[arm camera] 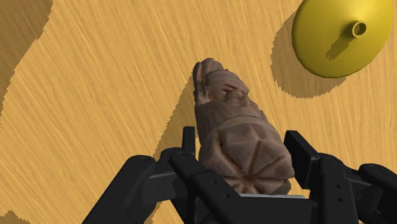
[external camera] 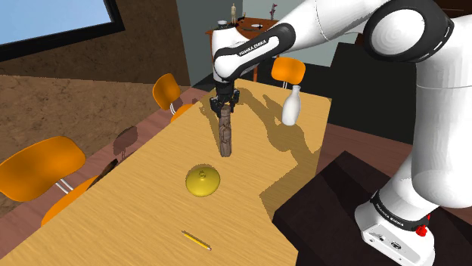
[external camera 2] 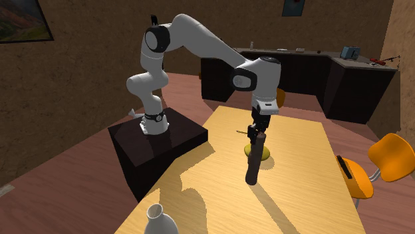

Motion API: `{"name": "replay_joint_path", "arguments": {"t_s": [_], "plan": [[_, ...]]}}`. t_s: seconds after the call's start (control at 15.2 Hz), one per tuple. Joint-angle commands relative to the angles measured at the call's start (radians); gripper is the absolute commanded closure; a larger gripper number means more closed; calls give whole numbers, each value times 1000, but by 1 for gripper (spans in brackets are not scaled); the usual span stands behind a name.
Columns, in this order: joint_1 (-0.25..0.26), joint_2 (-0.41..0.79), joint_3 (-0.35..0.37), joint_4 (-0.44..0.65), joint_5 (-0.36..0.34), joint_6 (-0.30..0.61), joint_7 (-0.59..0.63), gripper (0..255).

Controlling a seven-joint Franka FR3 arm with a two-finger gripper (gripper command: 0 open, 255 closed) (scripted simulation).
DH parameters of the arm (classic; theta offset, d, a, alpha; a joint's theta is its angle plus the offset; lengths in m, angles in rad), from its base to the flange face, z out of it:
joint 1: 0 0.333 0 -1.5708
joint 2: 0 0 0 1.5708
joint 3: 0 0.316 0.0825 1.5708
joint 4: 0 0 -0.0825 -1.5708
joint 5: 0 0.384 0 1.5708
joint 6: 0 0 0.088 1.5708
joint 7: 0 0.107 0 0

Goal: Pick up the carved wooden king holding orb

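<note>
Mid-frame, the carved king (external camera: 225, 140) stands upright on the desk, its top between the tool's open fingers.

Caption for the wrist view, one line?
Black gripper open around the carved brown king figure over a wooden table, yellow domed lid nearby.

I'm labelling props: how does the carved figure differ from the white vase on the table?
The figure is brown, rough-carved and column-like; the vase is plain white, smooth, with a round belly and narrow neck. The gripper is open around the figure's top; the vase stands free. The figure is away from the table's edges; the vase is near the edge on the stand's side. Both stand upright.
</note>
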Motion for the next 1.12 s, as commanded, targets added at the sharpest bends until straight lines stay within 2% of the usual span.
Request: {"name": "replay_joint_path", "arguments": {"t_s": [0.0, 1.06], "plan": [[0, 1, 0, 0, 0, 0, 0, 255], [-2, -68, 6, 106, 12, -174, -5, 255]]}}
